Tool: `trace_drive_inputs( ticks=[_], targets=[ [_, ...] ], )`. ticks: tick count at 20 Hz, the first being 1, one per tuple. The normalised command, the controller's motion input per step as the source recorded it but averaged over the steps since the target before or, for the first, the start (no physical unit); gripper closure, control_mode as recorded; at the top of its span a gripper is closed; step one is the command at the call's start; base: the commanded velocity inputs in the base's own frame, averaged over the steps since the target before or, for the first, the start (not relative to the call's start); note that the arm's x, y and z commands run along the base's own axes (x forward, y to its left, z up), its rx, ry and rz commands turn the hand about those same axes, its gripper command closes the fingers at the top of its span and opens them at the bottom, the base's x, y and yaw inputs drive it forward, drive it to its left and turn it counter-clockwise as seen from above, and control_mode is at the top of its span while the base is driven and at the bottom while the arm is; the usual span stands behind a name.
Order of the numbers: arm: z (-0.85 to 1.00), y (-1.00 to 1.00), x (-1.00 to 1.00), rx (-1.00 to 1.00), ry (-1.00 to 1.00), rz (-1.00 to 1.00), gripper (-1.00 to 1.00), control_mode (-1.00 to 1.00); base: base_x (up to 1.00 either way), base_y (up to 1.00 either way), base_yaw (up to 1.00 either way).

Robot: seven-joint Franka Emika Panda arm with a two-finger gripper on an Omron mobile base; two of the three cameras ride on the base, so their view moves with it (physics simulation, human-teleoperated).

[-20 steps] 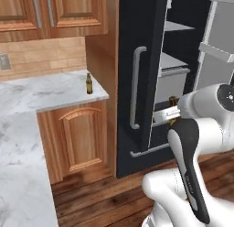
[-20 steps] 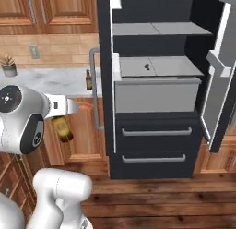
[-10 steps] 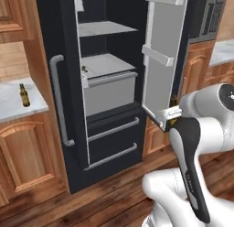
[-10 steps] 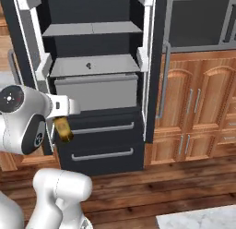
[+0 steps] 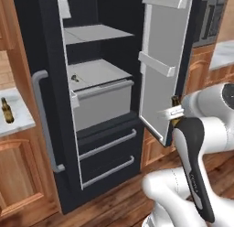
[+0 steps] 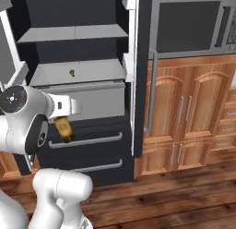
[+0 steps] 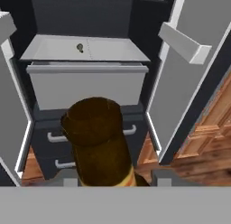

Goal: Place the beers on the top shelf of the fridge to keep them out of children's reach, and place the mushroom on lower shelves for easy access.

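**Bottle held in front of the open fridge**

The gripper (image 7: 110,180) is closed around a beer bottle (image 7: 100,144) — in the hand view the amber body fills the lower centre, its neck toward the camera, with a strip of yellow label at the bottom. In the right base view the same bottle (image 6: 64,129) pokes out below the white wrist at centre left; in the left base view its dark cap (image 5: 174,101) shows at centre right.

The fridge (image 5: 50,52) stands open. Its top shelf (image 5: 93,34) sits in the upper middle of the left base view. On the lower shelf (image 5: 103,71) beneath it lies the mushroom (image 5: 75,78) — a tiny tan speck near the middle.

The second bottle (image 5: 6,110) stands upright on the pale counter (image 5: 16,123) at the left edge, well apart from the fridge.
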Motion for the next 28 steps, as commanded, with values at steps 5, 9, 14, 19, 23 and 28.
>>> trace_drive_inputs(
  ticks=[5,9,14,19,23,28],
  targets=[
    [0.0,0.0,0.0,0.0,0.0,0.0,1.0,1.0,0.77,0.38,-0.08],
    [0.0,0.0,0.0,0.0,0.0,0.0,1.0,1.0,0.71,-0.03,0.05],
    [0.0,0.0,0.0,0.0,0.0,0.0,1.0,1.0,0.57,-0.14,0.26],
    [0.0,0.0,0.0,0.0,0.0,0.0,1.0,1.0,0.5,-0.26,0.37],
    [0.0,0.0,0.0,0.0,0.0,0.0,1.0,1.0,0.52,-0.29,0.38],
    [0.0,0.0,0.0,0.0,0.0,0.0,1.0,1.0,0.52,-0.33,0.3]
  ],
)
